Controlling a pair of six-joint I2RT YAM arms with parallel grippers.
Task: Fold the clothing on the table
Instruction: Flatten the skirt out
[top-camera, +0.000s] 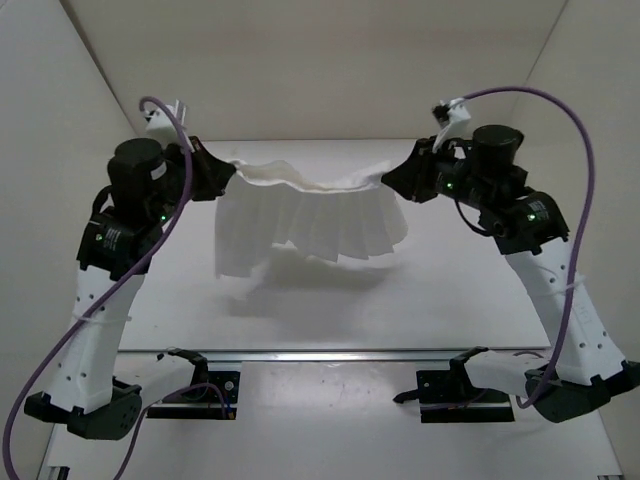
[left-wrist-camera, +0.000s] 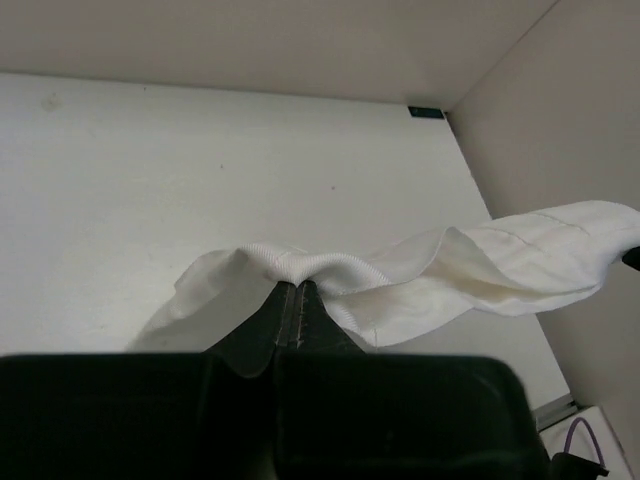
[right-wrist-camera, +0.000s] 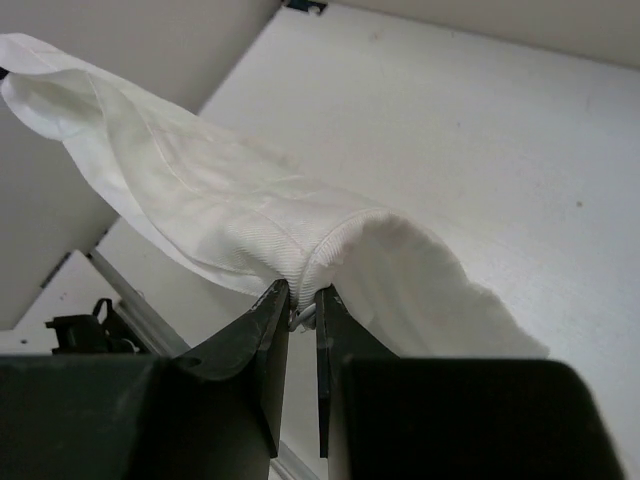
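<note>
While your arms reach over the metal rail (top-camera: 330, 354), your left gripper (top-camera: 222, 180) is clamped tight on one end of the clothing (top-camera: 310, 225) and your right gripper (top-camera: 392, 178) pinches the other. It hangs pleated between them above the table (top-camera: 450, 290).

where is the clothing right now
In the top view the clothing hangs over the middle of the table, strung between the left gripper and the right gripper, each pinching one end of its top edge.
</note>
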